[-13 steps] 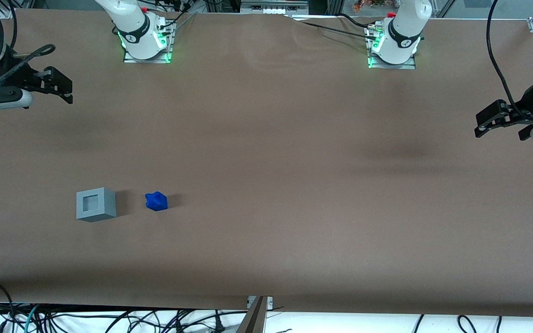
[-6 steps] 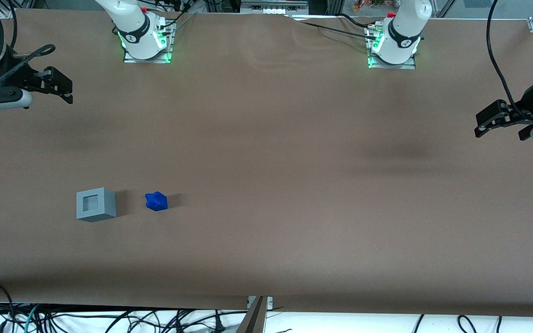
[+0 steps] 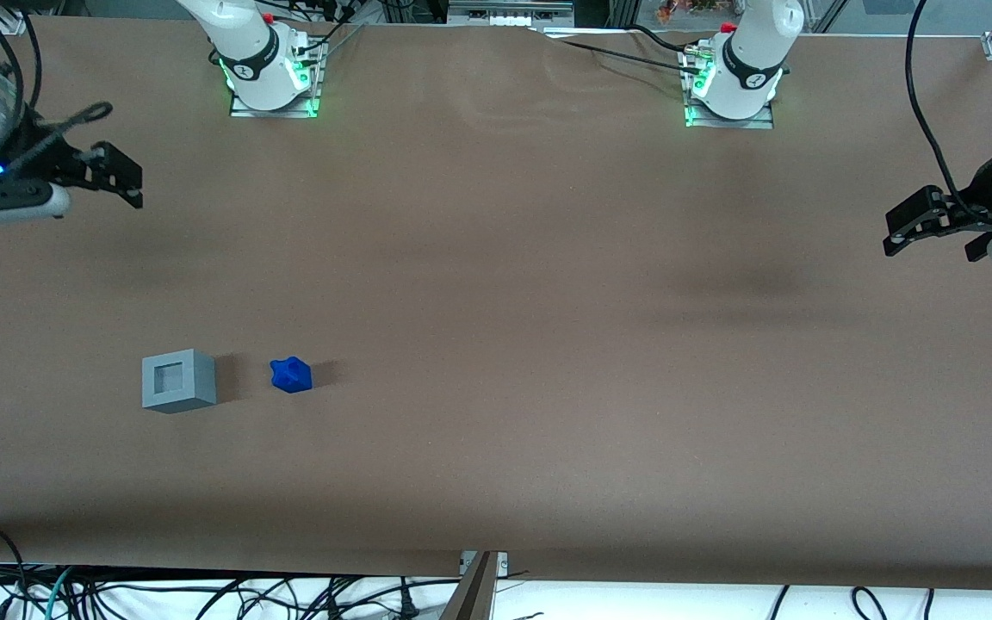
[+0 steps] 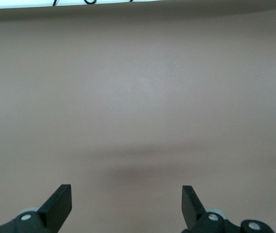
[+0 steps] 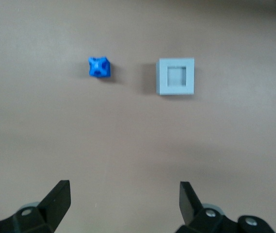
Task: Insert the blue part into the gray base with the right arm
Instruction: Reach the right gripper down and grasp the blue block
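The gray base (image 3: pixel 177 381) sits on the brown table with its square recess facing up. The blue part (image 3: pixel 291 375) lies beside it, a short gap apart, on the side toward the parked arm. Both also show in the right wrist view: the gray base (image 5: pixel 175 76) and the blue part (image 5: pixel 99 67). The right arm's gripper (image 3: pixel 121 179) hangs high at the working arm's end of the table, farther from the front camera than both objects. It is open with nothing between its fingers (image 5: pixel 60 196).
Two arm bases (image 3: pixel 270 69) with green lights stand at the table's back edge. Cables (image 3: pixel 203 594) lie below the table's front edge. The brown table surface (image 3: pixel 548 344) stretches bare toward the parked arm's end.
The right gripper has shifted slightly toward the table's middle and a little nearer the front camera. The base and the blue part have not moved.
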